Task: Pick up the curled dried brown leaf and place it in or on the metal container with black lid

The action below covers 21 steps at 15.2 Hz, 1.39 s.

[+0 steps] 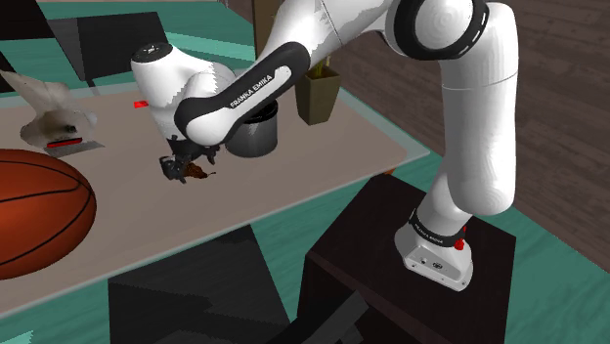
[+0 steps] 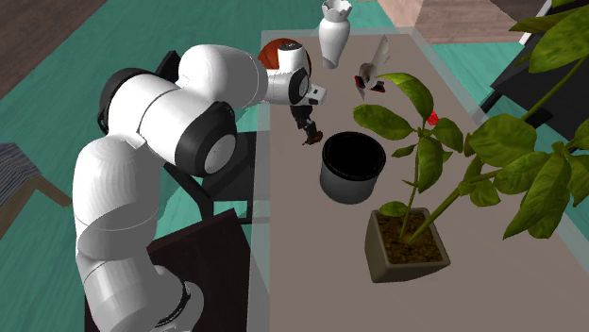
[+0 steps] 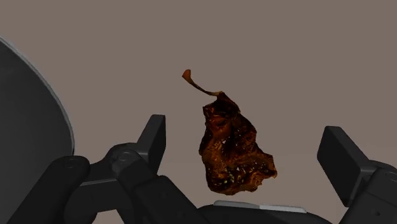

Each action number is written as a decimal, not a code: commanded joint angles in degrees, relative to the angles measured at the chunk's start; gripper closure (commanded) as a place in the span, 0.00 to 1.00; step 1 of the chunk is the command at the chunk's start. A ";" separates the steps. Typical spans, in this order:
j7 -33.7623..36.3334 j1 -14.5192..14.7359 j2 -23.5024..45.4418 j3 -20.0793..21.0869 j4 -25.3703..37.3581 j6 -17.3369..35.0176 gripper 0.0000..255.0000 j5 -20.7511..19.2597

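The gripper [image 3: 245, 132] stands spread astride the brown leaf [image 3: 232, 153], untouched, which looks light and brittle and wants a gentle pinch across its broad body

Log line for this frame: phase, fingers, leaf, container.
phase: pre-grasp | gripper: fingers open, straddling leaf | leaf: on table, untouched | container: close by, leaf not yet in it

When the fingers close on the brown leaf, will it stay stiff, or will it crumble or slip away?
The leaf looks thin, curled and dry, so it probably crumbles under a hard squeeze. It seems very light, so a finger brushing it may push it across the table.
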 commanded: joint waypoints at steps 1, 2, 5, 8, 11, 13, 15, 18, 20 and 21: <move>0.25 0.05 0.94 -0.33 -0.15 1.05 0.00 -0.52; 0.40 0.09 1.40 -0.49 -0.23 1.57 0.00 -0.77; 0.64 0.16 2.15 -0.75 -0.33 2.38 0.00 -1.18; 0.64 0.16 2.15 -0.75 -0.33 2.38 0.00 -1.18; 0.64 0.16 2.15 -0.75 -0.33 2.37 0.00 -1.18; 0.64 0.16 2.15 -0.75 -0.33 2.37 1.00 -1.18; 0.52 0.11 2.05 -0.71 -0.23 2.20 1.00 -1.09; 0.42 0.13 2.13 -0.70 0.07 1.98 1.00 -1.05; 0.36 0.03 1.89 -0.66 -0.20 2.02 1.00 -0.99; 0.64 0.15 2.15 -0.74 -0.34 2.38 1.00 -1.18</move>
